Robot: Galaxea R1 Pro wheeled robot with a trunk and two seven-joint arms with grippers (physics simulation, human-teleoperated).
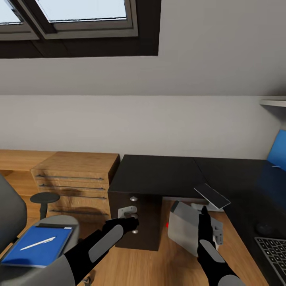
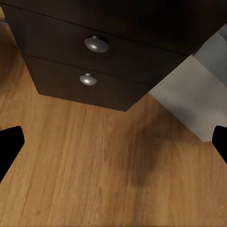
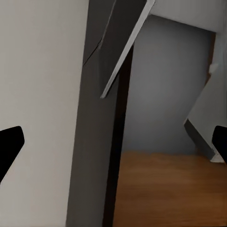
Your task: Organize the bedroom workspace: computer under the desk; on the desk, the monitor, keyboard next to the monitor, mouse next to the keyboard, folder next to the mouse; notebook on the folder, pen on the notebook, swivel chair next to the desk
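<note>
Nearest me, on the swivel chair (image 1: 59, 228) at my left, I see the blue folder (image 1: 37, 246) with the white pen (image 1: 38, 243) lying on top. My left gripper (image 2: 113, 142) hangs spread over the wood floor (image 2: 94, 170), facing the dark drawer unit (image 2: 94, 71) (two round knobs). My right gripper (image 3: 113, 142), also spread, points at the edge of the dark desk, with the grey computer (image 1: 184, 228) only at the right of its view. The keyboard (image 1: 274, 252) sits at far right.
</note>
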